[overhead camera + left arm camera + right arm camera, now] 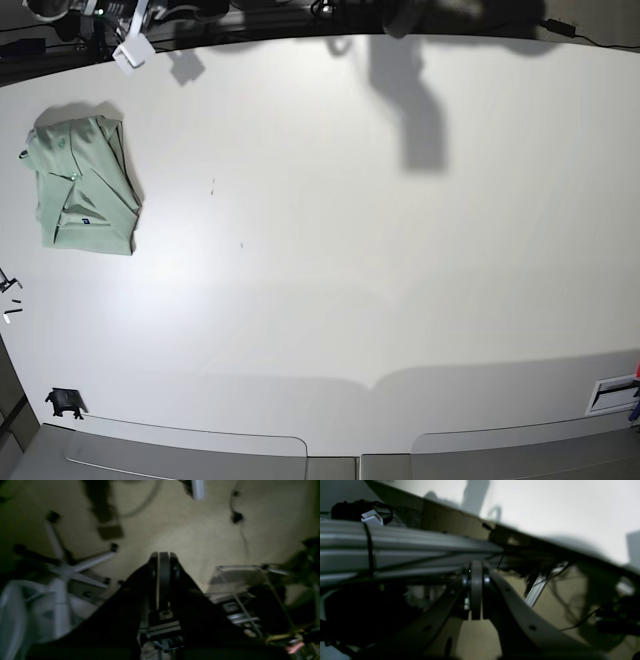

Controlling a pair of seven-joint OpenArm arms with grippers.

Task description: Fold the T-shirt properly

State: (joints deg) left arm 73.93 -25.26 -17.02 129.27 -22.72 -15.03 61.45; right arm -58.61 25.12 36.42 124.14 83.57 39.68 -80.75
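Note:
The T-shirt (82, 185) lies folded into a compact pale mint-green rectangle at the far left of the white table (350, 260), collar toward the front and a small dark label showing. Part of one arm appears at the top left edge of the base view. In the left wrist view my left gripper (163, 555) is shut with nothing in it, hanging over a beige floor. My right gripper (477, 563) is also shut and empty in the right wrist view, beside a metal frame rail. Neither wrist view shows the T-shirt.
A white office chair base (62, 567) and a clear plastic box (237, 580) stand on the floor below the left gripper. An aluminium rail (395, 547) runs close by the right gripper. A small black object (65, 402) sits at the table's front left.

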